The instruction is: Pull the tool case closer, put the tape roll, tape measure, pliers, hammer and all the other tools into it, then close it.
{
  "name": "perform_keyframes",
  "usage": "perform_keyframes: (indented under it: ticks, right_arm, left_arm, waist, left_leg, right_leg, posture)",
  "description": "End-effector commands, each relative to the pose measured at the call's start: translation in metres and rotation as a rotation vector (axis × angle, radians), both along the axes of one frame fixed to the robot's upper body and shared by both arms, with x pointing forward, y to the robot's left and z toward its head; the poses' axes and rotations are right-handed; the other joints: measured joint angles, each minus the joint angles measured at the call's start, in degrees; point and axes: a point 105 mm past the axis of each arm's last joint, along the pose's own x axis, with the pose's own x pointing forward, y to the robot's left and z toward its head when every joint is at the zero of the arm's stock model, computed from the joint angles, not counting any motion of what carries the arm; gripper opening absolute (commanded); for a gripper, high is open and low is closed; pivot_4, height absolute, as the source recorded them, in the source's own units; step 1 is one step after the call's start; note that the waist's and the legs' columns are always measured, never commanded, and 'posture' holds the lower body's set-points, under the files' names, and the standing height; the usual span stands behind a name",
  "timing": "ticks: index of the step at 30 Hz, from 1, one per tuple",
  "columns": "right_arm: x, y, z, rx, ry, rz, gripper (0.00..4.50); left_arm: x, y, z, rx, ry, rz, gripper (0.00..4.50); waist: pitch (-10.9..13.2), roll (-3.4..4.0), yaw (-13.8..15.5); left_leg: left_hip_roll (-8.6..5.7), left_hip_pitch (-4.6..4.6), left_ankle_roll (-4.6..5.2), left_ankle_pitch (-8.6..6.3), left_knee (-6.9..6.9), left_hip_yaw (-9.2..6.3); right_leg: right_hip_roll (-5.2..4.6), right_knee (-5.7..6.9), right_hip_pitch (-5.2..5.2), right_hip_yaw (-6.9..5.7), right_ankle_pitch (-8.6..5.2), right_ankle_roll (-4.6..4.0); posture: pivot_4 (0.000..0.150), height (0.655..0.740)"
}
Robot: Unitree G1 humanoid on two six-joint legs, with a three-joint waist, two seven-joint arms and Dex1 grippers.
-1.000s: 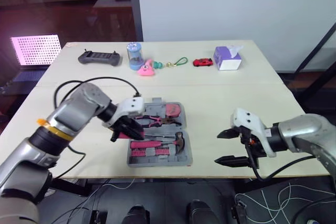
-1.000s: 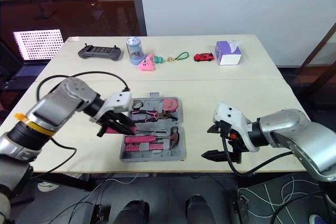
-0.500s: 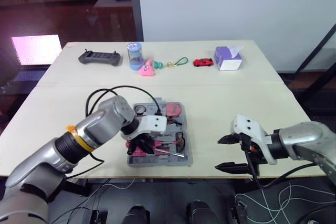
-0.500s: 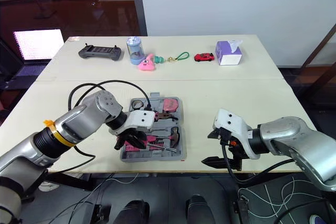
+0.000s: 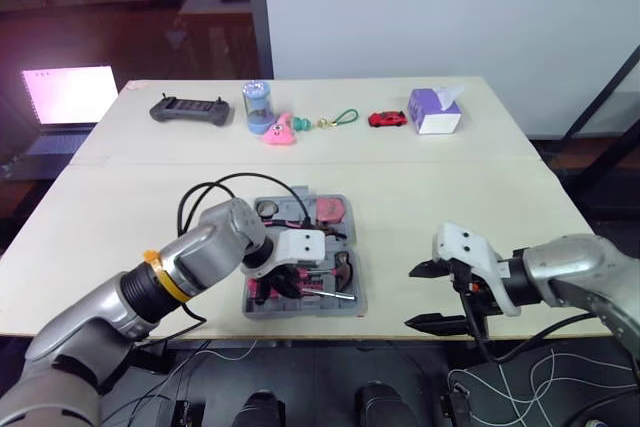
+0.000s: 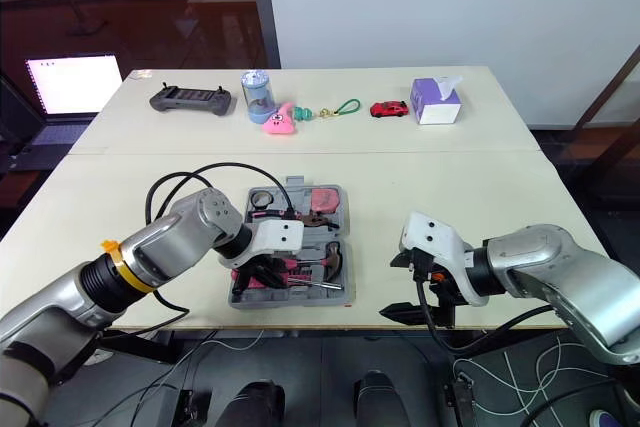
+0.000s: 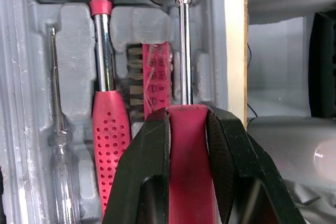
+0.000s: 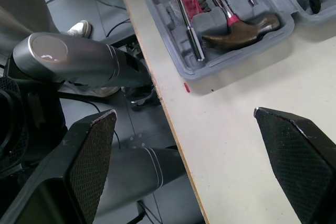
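Moved since a second ago: left claw [image 7: 186, 111], from the case's left side to over its near row. State: fingers clamped on the pink-handled screwdriver [image 7: 184, 51], with the chrome shaft running out ahead of the tips. Hammer [image 7: 107, 77]: seated just beside that shaft. Tool case [image 6: 290, 302]: lid open, directly beneath the claw, at the near edge of the table [image 5: 450, 197]. Right claw [image 5: 412, 297]: spread wide, empty, case well to its left.

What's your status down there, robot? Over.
Left jaws shut on pink-handled driver at the open tool case's near edge. Right jaws open, off to the case's right. Hammer seated in case; case not yet closed.
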Motion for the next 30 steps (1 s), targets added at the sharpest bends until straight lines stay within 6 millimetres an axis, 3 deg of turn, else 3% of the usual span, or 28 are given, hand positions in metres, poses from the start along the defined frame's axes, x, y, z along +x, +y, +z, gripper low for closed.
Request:
perform_keyframes:
  ticks: [1,22,24,26,30]
  right_arm:
    - [0.002,0.004,0.005,0.005,-0.033,0.020,4.50]
    - [0.003,0.005,0.000,-0.004,-0.026,0.021,4.50]
    - [0.003,0.005,0.000,-0.005,-0.025,0.023,4.50]
    - [0.004,0.006,0.000,-0.006,-0.025,0.026,4.50]
    - [0.002,0.009,-0.001,0.001,-0.012,0.048,4.50]
  left_arm:
    - [-0.003,-0.002,0.000,-0.002,-0.003,-0.006,0.53]
    - [-0.007,-0.010,-0.007,-0.019,0.001,-0.012,0.51]
    - [-0.008,-0.010,-0.003,-0.033,0.021,-0.002,1.56]
    - [-0.009,-0.008,0.001,-0.043,0.022,-0.008,2.33]
    - [-0.010,-0.001,0.017,-0.101,0.033,-0.018,4.45]
  waist:
    - [0.00,0.00,0.01]
    - [0.00,0.00,0.28]
    - [0.00,0.00,0.29]
    - [0.00,0.00,0.25]
    - [0.00,0.01,-0.05]
  left_leg:
    - [0.00,0.00,0.00,0.00,0.00,0.00]
    - [0.00,0.00,0.00,0.00,0.06,0.00]
    - [0.00,0.00,0.00,0.00,0.06,0.00]
    - [0.00,0.00,0.00,0.00,0.06,0.00]
    - [0.00,0.02,0.00,0.00,0.05,0.00]
  right_leg:
    - [0.00,0.00,0.00,0.00,0.00,0.00]
    - [-0.01,0.01,0.03,0.00,0.00,0.00]
    - [-0.01,0.01,0.03,0.00,0.00,0.00]
    - [-0.01,0.02,0.04,0.00,0.00,0.00]
    - [0.00,0.04,0.03,0.00,0.00,0.00]
  posture:
    - [0.150,0.7400]
    - [0.150,0.7400]
    - [0.150,0.7400]
    - [0.150,0.7400]
    - [0.150,0.7400]
